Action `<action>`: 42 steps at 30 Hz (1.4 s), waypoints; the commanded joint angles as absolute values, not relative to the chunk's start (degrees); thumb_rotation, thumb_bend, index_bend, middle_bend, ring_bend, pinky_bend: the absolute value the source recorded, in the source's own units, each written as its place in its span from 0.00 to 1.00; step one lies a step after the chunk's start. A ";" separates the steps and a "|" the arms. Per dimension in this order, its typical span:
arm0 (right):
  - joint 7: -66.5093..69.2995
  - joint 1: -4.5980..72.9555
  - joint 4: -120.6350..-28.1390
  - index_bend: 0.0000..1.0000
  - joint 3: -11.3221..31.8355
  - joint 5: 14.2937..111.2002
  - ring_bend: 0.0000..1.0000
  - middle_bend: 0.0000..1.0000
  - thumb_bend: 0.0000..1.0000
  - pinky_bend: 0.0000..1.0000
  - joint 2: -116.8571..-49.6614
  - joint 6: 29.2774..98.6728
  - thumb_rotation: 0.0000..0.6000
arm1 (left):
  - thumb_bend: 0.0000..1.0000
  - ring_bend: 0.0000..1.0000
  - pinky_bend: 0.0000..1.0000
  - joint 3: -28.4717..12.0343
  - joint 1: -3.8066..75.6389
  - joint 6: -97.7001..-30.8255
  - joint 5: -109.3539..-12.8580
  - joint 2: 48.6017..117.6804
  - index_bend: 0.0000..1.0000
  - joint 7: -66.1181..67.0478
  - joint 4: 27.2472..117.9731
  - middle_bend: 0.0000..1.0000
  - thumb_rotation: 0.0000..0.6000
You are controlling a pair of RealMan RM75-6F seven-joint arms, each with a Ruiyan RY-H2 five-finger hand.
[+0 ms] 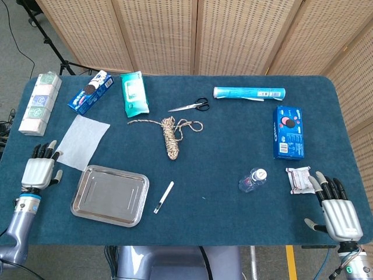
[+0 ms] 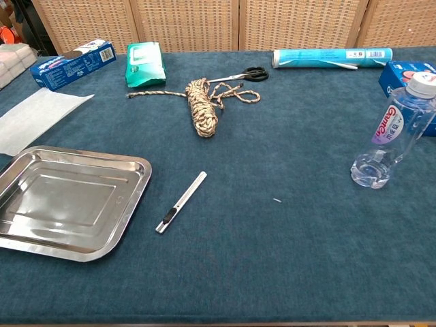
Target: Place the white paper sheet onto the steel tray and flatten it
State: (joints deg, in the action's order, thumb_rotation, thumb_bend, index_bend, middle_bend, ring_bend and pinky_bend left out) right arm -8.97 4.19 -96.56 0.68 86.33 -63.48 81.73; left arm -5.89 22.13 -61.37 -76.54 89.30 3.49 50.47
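The left hand (image 1: 39, 171) moves in with fingers spread and empty, just beside the paper sheet (image 1: 82, 141); the right hand (image 1: 337, 211) lies open and idle. Likely best: pinch the sheet's near corner, lift it clear, then lay it flat. The steel tray (image 1: 81, 207) holds nothing. The sheet lies just beyond it on the surface.

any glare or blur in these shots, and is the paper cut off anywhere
Head view: even, soft light, all sharp; the steel tray shows only a dull sheen, and the white paper sheet lies whole in frame. Chest view: the tray mirrors bright patches along its rim and floor, the sheet runs off the left edge, and the clear bottle has small highlights.
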 commanded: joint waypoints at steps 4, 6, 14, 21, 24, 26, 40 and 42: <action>-8.66 4.14 -96.48 0.00 0.74 86.48 0.00 0.00 0.00 0.00 -63.43 81.94 1.00 | 0.42 0.00 0.00 -5.26 22.87 -60.94 -77.56 91.54 0.28 1.58 47.84 0.00 0.84; -8.46 4.09 -96.44 0.00 0.78 86.47 0.00 0.00 0.00 0.00 -63.40 82.04 1.00 | 0.42 0.00 0.00 -5.04 22.88 -60.80 -77.69 92.00 0.28 1.23 47.24 0.00 0.84; -8.37 4.08 -96.43 0.00 0.77 86.60 0.00 0.00 0.00 0.00 -63.36 82.06 1.00 | 0.42 0.00 0.00 -4.92 23.03 -61.14 -77.99 92.65 0.28 0.84 45.86 0.00 0.85; -8.13 3.90 -96.46 0.00 0.77 86.87 0.00 0.00 0.00 0.00 -63.28 82.49 1.00 | 0.42 0.00 0.00 -5.07 22.98 -61.61 -77.91 93.72 0.28 0.53 43.78 0.00 0.86; -8.09 3.84 -96.44 0.00 0.74 87.03 0.00 0.00 0.00 0.00 -63.26 82.64 1.00 | 0.42 0.00 0.00 -4.91 22.95 -61.09 -77.83 94.22 0.28 0.20 42.84 0.00 0.86; -8.07 3.84 -96.43 0.00 0.76 87.06 0.00 0.00 0.00 0.00 -63.29 82.67 1.00 | 0.42 0.00 0.00 -4.85 23.01 -60.91 -77.87 94.48 0.28 0.08 42.33 0.00 0.86; -7.95 3.74 -96.41 0.00 0.80 87.18 0.00 0.00 0.00 0.00 -63.24 82.83 1.00 | 0.42 0.00 0.00 -5.40 23.99 -59.62 -77.58 97.56 0.33 -1.68 37.50 0.00 0.95; -7.96 3.73 -96.41 0.00 0.78 87.23 0.00 0.00 0.00 0.00 -63.23 82.84 1.00 | 0.42 0.00 0.00 -5.64 24.20 -59.37 -77.41 98.15 0.34 -2.15 36.49 0.00 0.97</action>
